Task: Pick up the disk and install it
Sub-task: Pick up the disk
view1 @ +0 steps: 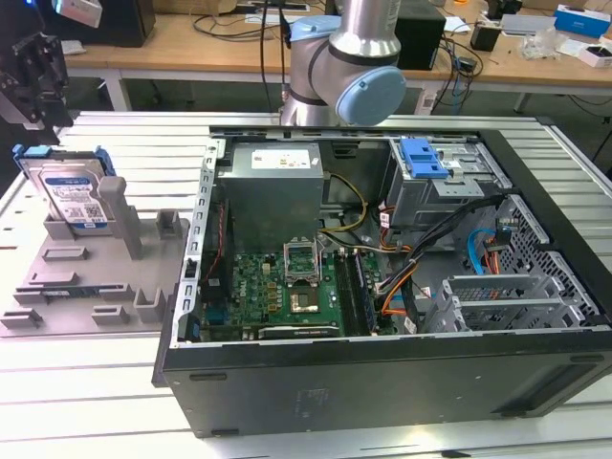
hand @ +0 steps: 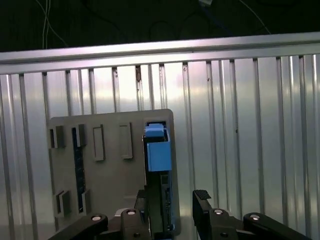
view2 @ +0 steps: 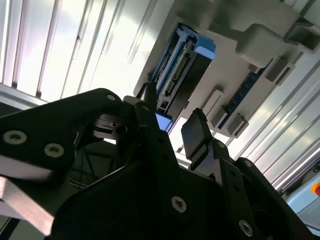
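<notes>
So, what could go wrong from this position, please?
1. In the first wrist view the open pincer looks off-centre over the disk, so closing may push it sideways in the grey holder.
2. Cables crowd the computer case, and the disk could snag on them during installing.

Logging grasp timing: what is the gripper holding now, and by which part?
Nothing: the gripper hovers open above the disk, which stands in its fixture.

Elevated exterior overview; both wrist views seemingly close above disk (hand: 159, 150)
</notes>
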`<move>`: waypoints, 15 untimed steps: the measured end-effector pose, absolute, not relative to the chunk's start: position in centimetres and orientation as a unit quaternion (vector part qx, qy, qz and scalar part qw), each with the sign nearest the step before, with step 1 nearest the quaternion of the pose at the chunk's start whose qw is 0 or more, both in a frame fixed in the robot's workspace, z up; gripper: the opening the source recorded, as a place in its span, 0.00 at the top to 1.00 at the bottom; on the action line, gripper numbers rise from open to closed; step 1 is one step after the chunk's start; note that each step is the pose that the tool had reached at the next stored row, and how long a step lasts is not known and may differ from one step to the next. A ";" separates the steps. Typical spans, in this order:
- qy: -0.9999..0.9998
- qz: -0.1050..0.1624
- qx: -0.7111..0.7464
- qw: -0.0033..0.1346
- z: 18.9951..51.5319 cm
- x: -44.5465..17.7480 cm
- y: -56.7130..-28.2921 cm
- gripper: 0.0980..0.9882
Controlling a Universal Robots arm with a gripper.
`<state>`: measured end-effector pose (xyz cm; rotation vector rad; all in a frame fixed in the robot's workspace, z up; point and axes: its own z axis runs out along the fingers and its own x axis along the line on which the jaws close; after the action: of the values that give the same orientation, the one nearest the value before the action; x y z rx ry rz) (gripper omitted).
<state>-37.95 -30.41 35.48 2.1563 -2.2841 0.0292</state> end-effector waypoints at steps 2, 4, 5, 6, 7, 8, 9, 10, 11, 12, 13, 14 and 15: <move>-0.724 0.009 0.690 0.000 35.4 -38.3 -30.4 0.57; -0.719 0.009 0.695 0.000 35.2 -39.0 -30.4 0.57; -0.717 0.009 0.697 0.000 35.1 -39.2 -30.4 0.57; -0.716 0.009 0.698 0.001 35.0 -39.5 -30.4 0.57; -0.715 0.009 0.699 0.001 34.9 -39.6 -30.4 0.57; -0.714 0.008 0.700 0.001 34.9 -39.7 -30.4 0.57; -0.712 0.008 0.702 0.002 34.7 -39.9 -30.4 0.57; -0.712 0.007 0.703 0.002 34.7 -40.0 -30.4 0.57; -0.711 0.007 0.703 0.003 34.6 -40.1 -30.4 0.57; -0.711 0.006 0.703 0.003 34.6 -40.1 -30.5 0.57; -0.711 0.005 0.704 0.004 34.5 -40.1 -30.6 0.57; -0.710 0.005 0.704 0.005 34.5 -40.1 -30.7 0.57; -0.710 0.004 0.704 0.006 34.4 -40.2 -30.9 0.57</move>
<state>-40.16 -30.89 34.37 2.2033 -2.2237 0.0117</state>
